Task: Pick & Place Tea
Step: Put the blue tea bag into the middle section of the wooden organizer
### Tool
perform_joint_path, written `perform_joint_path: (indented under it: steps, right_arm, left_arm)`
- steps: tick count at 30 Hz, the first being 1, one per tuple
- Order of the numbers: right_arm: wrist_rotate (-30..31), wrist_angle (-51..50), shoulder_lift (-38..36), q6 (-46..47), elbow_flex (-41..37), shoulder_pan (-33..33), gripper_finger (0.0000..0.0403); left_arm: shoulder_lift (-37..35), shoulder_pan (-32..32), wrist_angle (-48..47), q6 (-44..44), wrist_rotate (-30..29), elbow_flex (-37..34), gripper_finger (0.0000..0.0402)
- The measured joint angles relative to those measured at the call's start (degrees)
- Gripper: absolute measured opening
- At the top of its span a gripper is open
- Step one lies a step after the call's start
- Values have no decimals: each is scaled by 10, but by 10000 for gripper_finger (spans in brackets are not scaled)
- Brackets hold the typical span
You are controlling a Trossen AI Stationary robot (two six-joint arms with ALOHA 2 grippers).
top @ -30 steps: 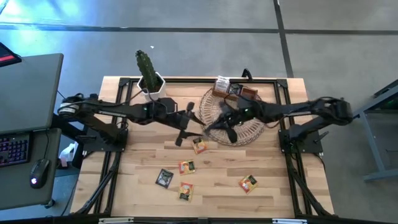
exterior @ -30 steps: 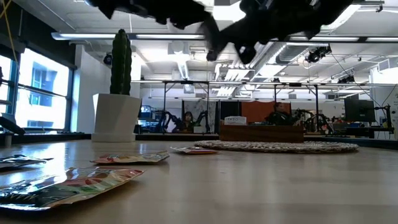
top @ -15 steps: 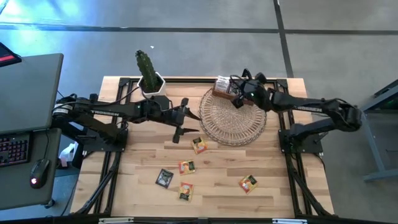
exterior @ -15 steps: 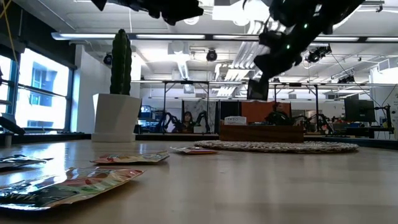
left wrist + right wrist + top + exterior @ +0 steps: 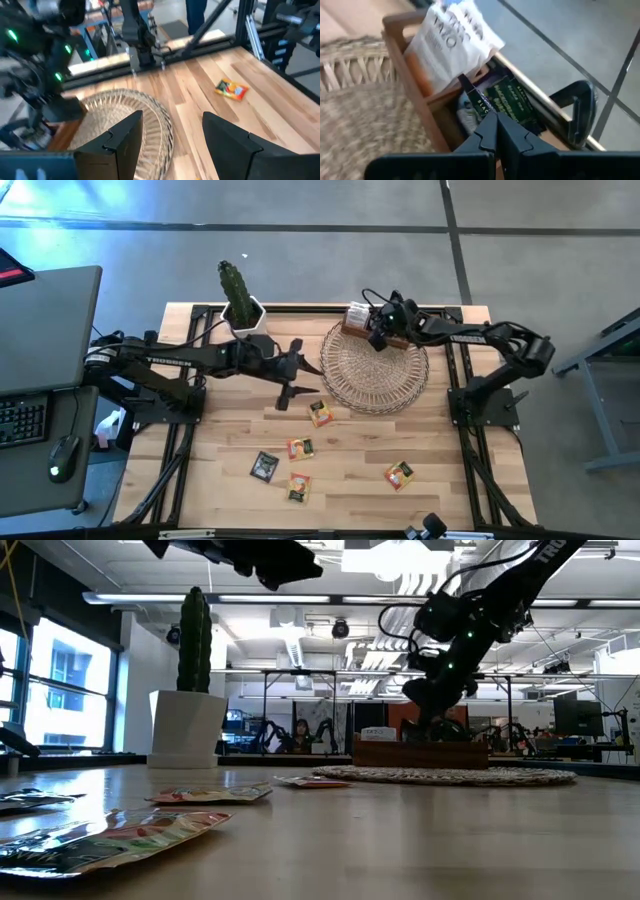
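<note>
right end effector [image 5: 496, 122] | moved from over the wicker mat [image 5: 375, 370] to the wooden box [image 5: 415, 75], pinched shut on a black tea sachet [image 5: 512, 97] | drop judged imminent | left end effector [image 5: 172, 137] open, waiting | five sachets [image 5: 300, 448] left on surface [image 5: 350, 480]

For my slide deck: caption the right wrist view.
Right hand, shut, poised over the wooden box holding tea sachets, beside the wicker mat.

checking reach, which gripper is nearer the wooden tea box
Right. The right gripper hangs directly over the wooden tea box, fingers shut. The left gripper hovers open beyond the wicker mat, well short of it.
</note>
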Motion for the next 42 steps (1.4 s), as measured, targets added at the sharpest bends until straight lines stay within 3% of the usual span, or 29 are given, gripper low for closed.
perform_joint_path:
  steps: [9, 21, 27, 35, 42]
  right_arm:
    - [-10, -5, 0, -3, 0, 0, 7]
    - [-2, -9, -5, -19, 0, 1, 104]
    - [-4, -39, -55, -31, 7, 14, 118]
    - [-17, -107, -154, 53, 7, 115, 108]
    - [-32, -52, -135, 97, 5, 270, 94]
  left_arm:
    - [0, 0, -21, 0, 0, 0, 202]
    - [0, 0, -21, 0, 0, 0, 202]
    - [0, 0, -21, 0, 0, 0, 202]
    - [0, 0, -21, 0, 0, 0, 202]
    - [0, 0, -21, 0, 0, 0, 202]
